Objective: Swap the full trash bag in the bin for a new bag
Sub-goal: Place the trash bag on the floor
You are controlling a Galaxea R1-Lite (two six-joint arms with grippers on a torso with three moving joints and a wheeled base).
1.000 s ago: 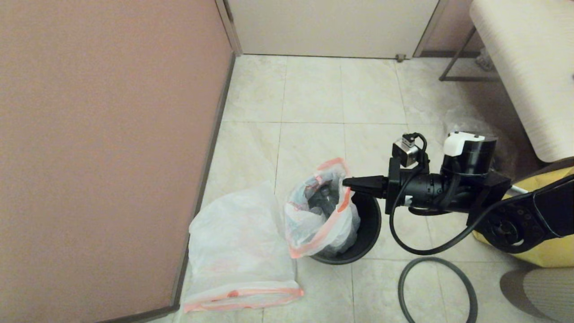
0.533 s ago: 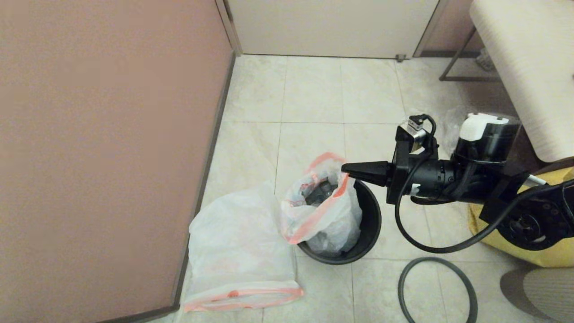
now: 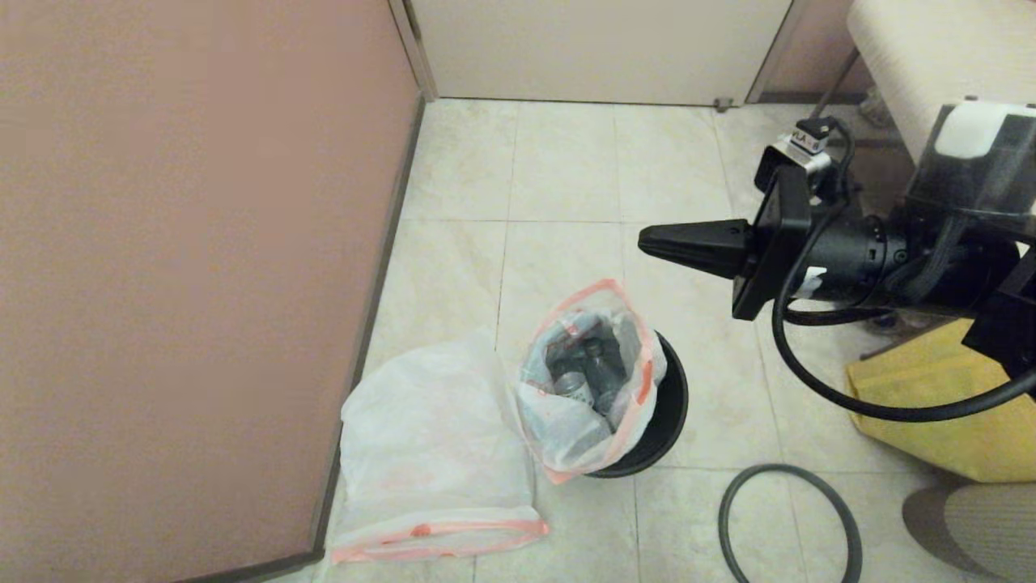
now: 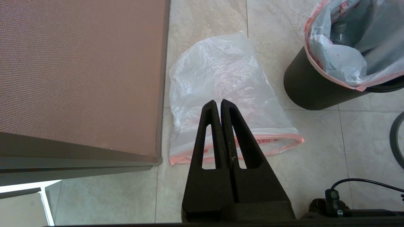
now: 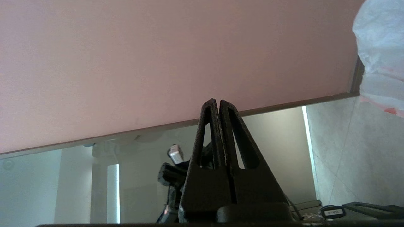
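I count two thin plastic bags, one bin and one loose ring on the floor. The full trash bag (image 3: 587,380) sits in the bin (image 3: 668,413), its mouth open and leaning toward the pink wall (image 3: 186,267); the film is translucent white and wrinkled, edged with an orange-pink band, and at least two clear plastic bottles show inside, though the rest of the load is too hidden to count. The bin is round, dark and smooth-rimmed, with fine ribbing down its side in my left wrist view (image 4: 311,91). The new bag (image 3: 433,453) lies limp and flat on the floor tiles just beside the bin, between it and the wall, its crinkled film ending in a wide orange-pink band with red lettering nearest me. The ring (image 3: 789,526) is a thin dark hoop lying flat on the tiles, near the bin but apart from it.

My right fingers (image 3: 647,240) are pressed together and hold nothing, up above the floor beyond the bin. My left fingers (image 4: 218,104) are also pressed together, empty, above the new bag. A yellow fabric bag (image 3: 931,405) slumps under my right arm.
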